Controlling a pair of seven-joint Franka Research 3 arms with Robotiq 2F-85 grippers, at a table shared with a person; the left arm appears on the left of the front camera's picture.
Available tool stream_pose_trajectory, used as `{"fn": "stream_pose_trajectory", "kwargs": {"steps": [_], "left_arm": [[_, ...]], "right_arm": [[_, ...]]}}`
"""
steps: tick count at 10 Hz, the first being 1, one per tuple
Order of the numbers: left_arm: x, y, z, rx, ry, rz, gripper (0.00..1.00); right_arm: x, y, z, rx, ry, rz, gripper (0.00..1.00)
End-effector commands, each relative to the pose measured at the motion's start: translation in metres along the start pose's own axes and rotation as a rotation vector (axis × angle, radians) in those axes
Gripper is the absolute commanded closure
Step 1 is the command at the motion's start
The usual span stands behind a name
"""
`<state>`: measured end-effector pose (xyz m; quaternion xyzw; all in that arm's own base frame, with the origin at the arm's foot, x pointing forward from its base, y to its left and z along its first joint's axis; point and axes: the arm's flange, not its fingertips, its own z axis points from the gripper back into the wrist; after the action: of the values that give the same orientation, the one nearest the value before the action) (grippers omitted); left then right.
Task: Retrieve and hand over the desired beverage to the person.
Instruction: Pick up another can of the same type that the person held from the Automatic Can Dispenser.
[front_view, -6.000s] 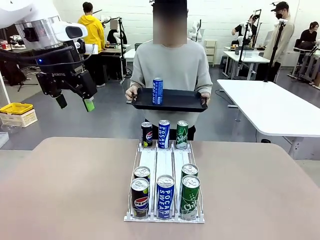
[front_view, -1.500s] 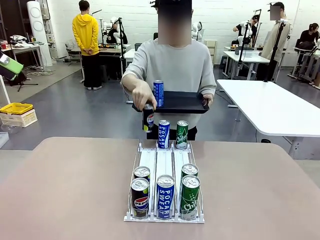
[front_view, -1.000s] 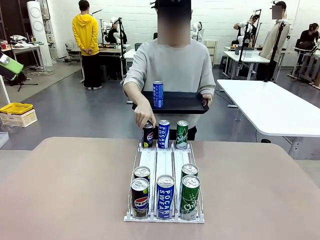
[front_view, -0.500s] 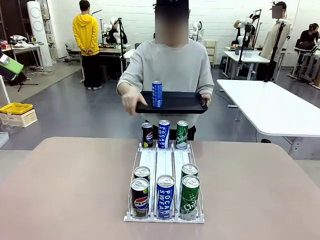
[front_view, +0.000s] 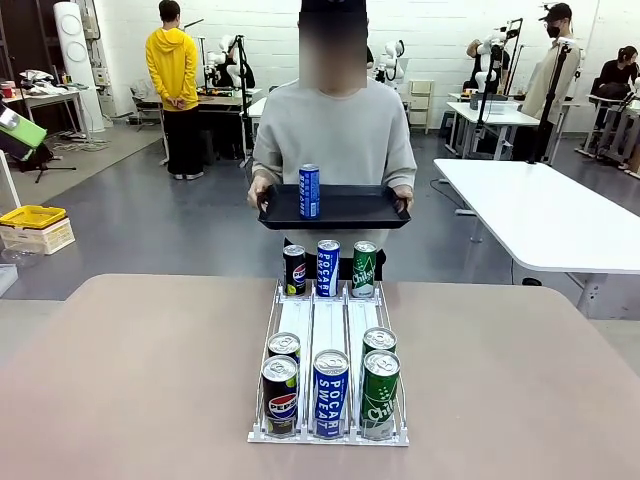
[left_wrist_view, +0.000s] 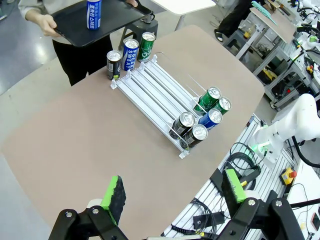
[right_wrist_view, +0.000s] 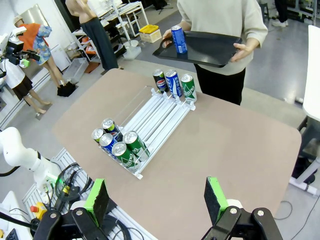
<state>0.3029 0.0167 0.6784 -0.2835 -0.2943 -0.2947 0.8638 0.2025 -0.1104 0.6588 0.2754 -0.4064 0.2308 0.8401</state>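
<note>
The person (front_view: 335, 130) in a light grey T-shirt stands at the table's far side, both hands on a black tray (front_view: 350, 208) that carries one upright blue can (front_view: 309, 191). On the brown table (front_view: 130, 370) lies a clear three-lane can rack (front_view: 328, 322). At its far end stand a Pepsi can (front_view: 294, 270), a blue Pocari Sweat can (front_view: 327, 268) and a green can (front_view: 364, 268). Several more cans (front_view: 330, 392) crowd its near end. My left gripper (left_wrist_view: 173, 189) hangs open high above the table, nothing between its fingers. My right gripper (right_wrist_view: 156, 194) is open too, high over the near edge.
A white table (front_view: 540, 215) stands behind on the right. A yellow box (front_view: 33, 217) sits on the floor at the left. Other people stand far back. Wide bare tabletop lies on both sides of the rack.
The person's hand set the Pepsi can down at the rack's far end, drew back and took hold of the tray again. My left arm has moved to the left edge of the front view.
</note>
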Motion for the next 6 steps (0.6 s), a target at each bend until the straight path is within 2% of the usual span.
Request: {"fn": "stream_pose_trajectory", "kwargs": {"steps": [1, 6], "left_arm": [[0.0023, 0.0015, 0.0015, -0.001, 0.001, -0.002, 0.00], [0.0023, 0.0015, 0.0015, -0.001, 0.001, -0.002, 0.00]], "right_arm": [[0.0005, 0.0006, -0.0017, 0.036, -0.011, 0.014, 0.00], [0.0005, 0.0006, -0.0017, 0.036, -0.011, 0.014, 0.00]]}}
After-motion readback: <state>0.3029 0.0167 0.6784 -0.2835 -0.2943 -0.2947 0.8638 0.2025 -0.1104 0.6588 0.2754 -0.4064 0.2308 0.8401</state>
